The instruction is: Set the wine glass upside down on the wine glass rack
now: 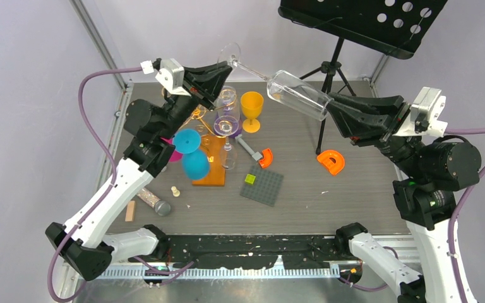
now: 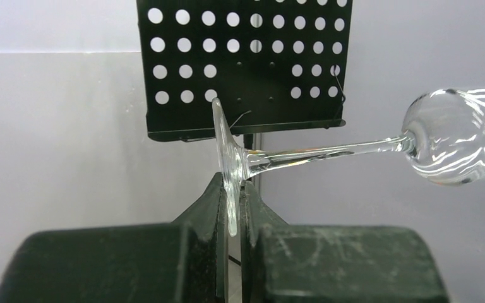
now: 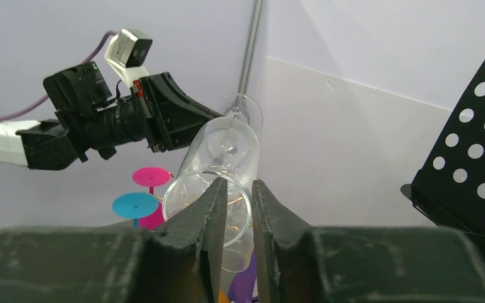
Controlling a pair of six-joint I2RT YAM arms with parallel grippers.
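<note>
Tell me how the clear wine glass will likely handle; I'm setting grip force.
The wine glass looks thin-walled, so probably fragile under a hard squeeze. The left end effector pinches its smooth foot edge-on, so it may slip or pivot. Laid flat, the round bowl would likely roll.

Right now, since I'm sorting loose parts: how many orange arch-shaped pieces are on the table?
2. One orange arch lies just right of the wine glass rack's base; the other lies further right, by the music stand's tripod foot. The arms may hide more.
</note>
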